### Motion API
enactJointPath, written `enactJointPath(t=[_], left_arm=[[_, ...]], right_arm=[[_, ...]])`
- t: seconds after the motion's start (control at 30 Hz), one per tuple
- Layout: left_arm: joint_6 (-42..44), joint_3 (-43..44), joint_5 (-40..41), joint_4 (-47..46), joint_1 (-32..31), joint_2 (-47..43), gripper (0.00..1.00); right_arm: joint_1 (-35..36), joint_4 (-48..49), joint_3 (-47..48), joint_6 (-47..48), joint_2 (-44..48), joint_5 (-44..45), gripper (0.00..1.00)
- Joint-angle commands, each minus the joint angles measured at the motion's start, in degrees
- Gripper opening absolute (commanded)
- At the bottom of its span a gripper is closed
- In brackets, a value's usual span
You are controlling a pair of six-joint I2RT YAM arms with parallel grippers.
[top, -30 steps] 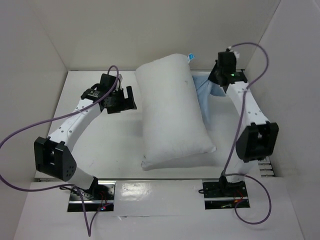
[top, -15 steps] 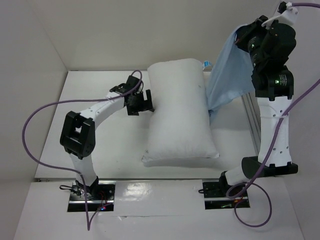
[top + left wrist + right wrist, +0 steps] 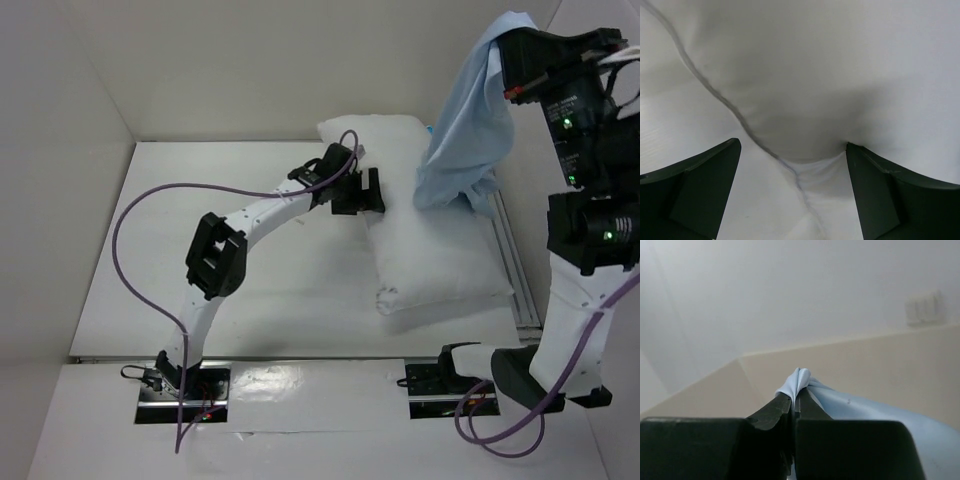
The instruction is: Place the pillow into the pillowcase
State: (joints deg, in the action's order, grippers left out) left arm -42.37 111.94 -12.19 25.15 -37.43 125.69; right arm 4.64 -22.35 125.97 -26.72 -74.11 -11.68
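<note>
R gripper [image 3: 795,402] clenched on pillowcase [image 3: 465,130] (high, far right) | L gripper [image 3: 791,145] spread at pillow [image 3: 430,250] | its mouth to be opened first

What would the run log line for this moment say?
left gripper: open, at pillow edge | right gripper: shut on pillowcase, held high | pillow: on table, not inside

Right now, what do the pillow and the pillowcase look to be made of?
The pillow: white woven cloth, matte, over soft filling, likely; it bulges plumply with a stitched edge seam. The pillowcase: thin light blue fabric, matte; it hangs limp in folds.
</note>
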Motion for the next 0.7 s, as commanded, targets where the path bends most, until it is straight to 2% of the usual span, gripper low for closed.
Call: enactJointPath(t=[0.0, 0.07, 0.13, 0.17, 0.23, 0.3, 0.37, 0.4, 0.43, 0.47, 0.53, 0.63, 0.67], left_arm=[[-2.45, 8.28, -4.06, -1.95, -2.21, 4.56, 1.00], [-2.45, 7.16, -4.07, -1.25, -1.51, 2.65, 1.00], [-1.93, 2.96, -2.42, -1.24, 0.33, -1.91, 1.00], [-1.93, -2.37, -1.80, -0.37, 1.38, -4.72, 1.00], [-1.41, -7.59, -0.22, 3.23, 3.93, -13.95, 1.00], [-2.10, -14.01, 3.91, 7.35, 8.67, -19.75, 1.00], [-2.10, -18.05, 6.37, 12.37, 13.84, -28.54, 1.00], [-1.58, -22.86, 7.08, 12.99, 15.27, -31.70, 1.00], [-1.58, -24.99, 7.09, 13.00, 16.85, -34.95, 1.00], [-1.58, -26.76, 7.09, 13.87, 20.08, -40.99, 1.00], [-3.24, -31.24, 9.10, 13.88, 22.56, -47.61, 0.99], [-3.95, -34.41, 13.93, 15.20, 26.35, -58.05, 0.99], [-3.25, -34.42, 14.64, 15.80, 27.05, -59.84, 0.99]], right_arm=[[-0.16, 8.28, -4.73, -5.86, 1.86, -10.16, 0.00], [-0.16, 11.08, -7.56, -9.63, 1.86, -15.36, 0.00], [-0.16, 16.70, -16.52, -12.47, 1.16, -22.92, 0.00], [-0.16, 18.29, -19.51, -13.87, 0.46, -24.51, 0.00], [2.73, 20.77, -27.25, -14.24, -0.16, -25.93, 0.00], [6.15, 21.29, -32.43, -11.53, -1.29, -25.06, 0.00], [14.66, 18.33, -32.46, -8.10, -3.75, -19.98, 0.00], [18.69, 16.65, -31.67, -3.13, -7.16, -17.09, 0.00], [27.09, 12.63, -30.62, -0.64, -9.19, -10.71, 0.00], [30.65, 10.77, -29.57, 1.47, -11.39, -7.51, 0.00], [36.20, 8.73, -27.72, 2.81, -17.81, -2.75, 0.00], [36.84, 12.32, -29.46, -0.25, -23.18, -2.73, 0.00], [36.84, 13.63, -29.47, -0.26, -24.84, -5.95, 0.00]])
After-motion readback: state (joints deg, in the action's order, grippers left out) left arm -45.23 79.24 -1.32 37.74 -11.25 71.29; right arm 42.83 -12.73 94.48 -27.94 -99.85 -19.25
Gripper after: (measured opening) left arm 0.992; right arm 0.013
